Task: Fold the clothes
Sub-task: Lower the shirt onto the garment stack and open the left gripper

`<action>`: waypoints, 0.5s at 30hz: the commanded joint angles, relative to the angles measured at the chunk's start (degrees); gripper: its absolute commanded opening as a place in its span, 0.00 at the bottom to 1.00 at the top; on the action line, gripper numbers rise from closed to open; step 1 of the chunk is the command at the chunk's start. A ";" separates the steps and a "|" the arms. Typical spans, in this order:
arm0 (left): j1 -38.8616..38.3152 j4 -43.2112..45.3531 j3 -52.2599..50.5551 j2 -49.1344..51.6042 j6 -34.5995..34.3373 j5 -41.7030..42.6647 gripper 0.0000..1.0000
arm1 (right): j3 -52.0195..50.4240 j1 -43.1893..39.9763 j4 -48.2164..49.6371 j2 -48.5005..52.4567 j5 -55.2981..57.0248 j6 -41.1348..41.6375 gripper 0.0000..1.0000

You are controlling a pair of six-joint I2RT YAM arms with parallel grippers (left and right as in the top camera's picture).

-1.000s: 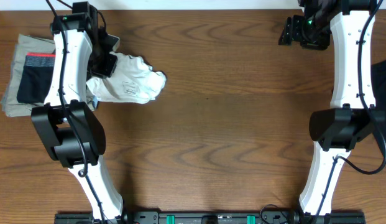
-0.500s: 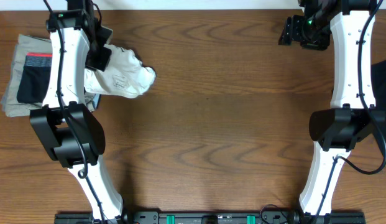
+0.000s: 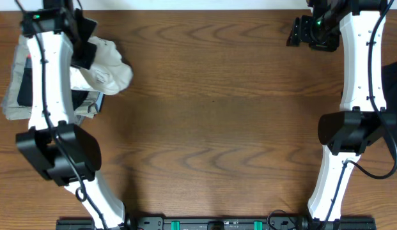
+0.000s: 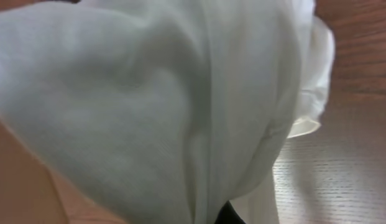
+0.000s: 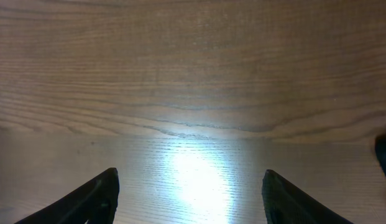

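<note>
White T-shirt (image 3: 112,73) — bunched up at 10 o'clock of desk (image 3: 217,128), L gripper (image 3: 85,52) clenched on it. R gripper (image 5: 188,190) at 1 o'clock — released, fingers wide apart.

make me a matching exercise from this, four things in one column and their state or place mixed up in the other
Things
1. white T-shirt
2. left gripper
3. right gripper
4. khaki-grey pile

States
A. open above the bare table
B. bunched in a lump, far left
C. lying flat at the left edge
D. shut on white cloth

Pairs: 1-B, 2-D, 3-A, 4-C
</note>
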 commanded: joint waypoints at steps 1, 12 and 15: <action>1.88 0.37 1.55 -1.40 1.97 1.40 0.06 | 1.01 -0.50 -0.26 0.15 0.15 0.42 0.72; 6.38 3.41 1.55 -1.51 4.28 3.58 0.06 | 1.01 -0.50 -0.22 0.15 0.37 0.44 0.72; 8.33 5.88 1.55 -1.51 4.28 3.65 0.06 | 1.01 -0.50 -0.94 0.17 0.37 0.13 0.72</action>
